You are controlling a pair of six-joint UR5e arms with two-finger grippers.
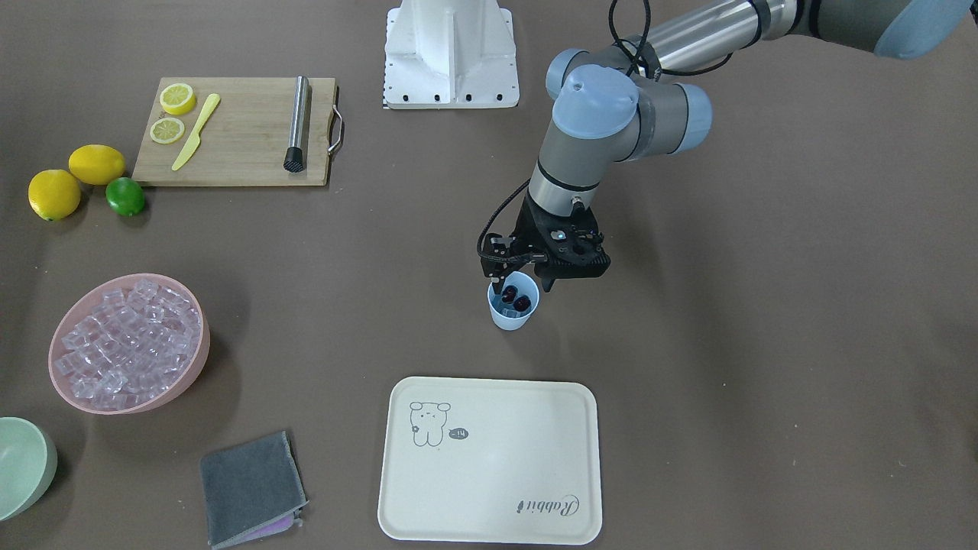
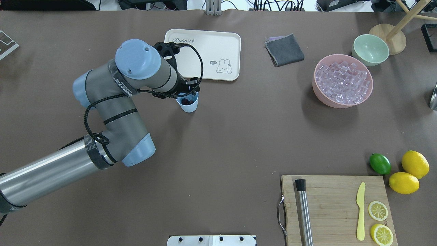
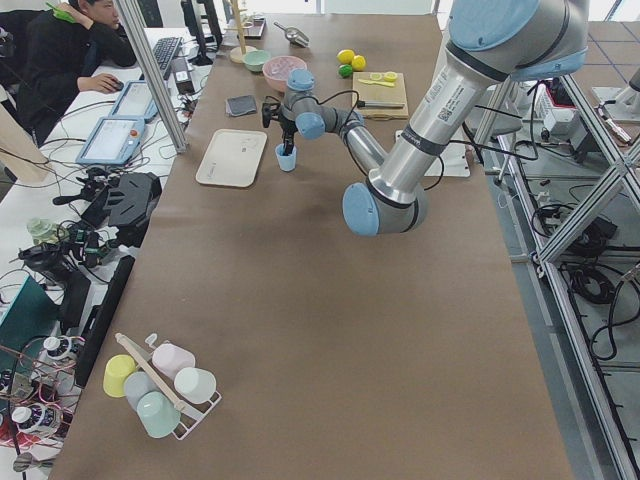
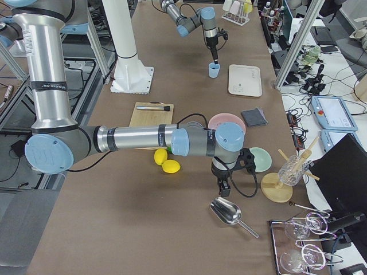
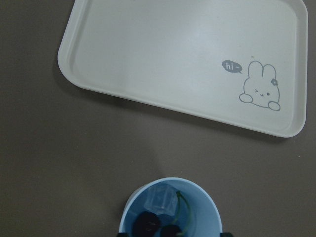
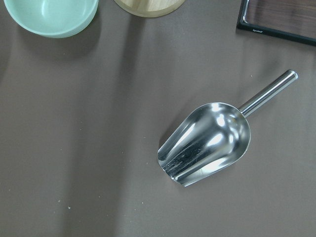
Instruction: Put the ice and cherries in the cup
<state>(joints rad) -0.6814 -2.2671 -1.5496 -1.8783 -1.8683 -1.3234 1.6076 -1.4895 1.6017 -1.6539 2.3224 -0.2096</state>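
The light blue cup (image 1: 513, 315) stands on the brown table just behind the cream tray. Two dark cherries (image 1: 516, 297) with green stems lie inside it, next to one clear ice cube (image 5: 160, 200). My left gripper (image 1: 519, 283) hangs straight over the cup's mouth, open, with its fingertips on either side of the rim and holding nothing. Many more ice cubes (image 1: 126, 336) fill the pink bowl (image 1: 187, 367). My right gripper (image 4: 222, 184) hovers over a metal scoop (image 6: 207, 143) at the table's far right; I cannot tell whether it is open or shut.
The cream tray (image 1: 489, 458) lies in front of the cup. A grey cloth (image 1: 248, 489) and a pale green bowl (image 1: 23, 466) sit near the pink bowl. A cutting board (image 1: 237, 145) holds lemon slices, a yellow knife and a muddler. Two lemons and a lime (image 1: 124, 196) lie beside it.
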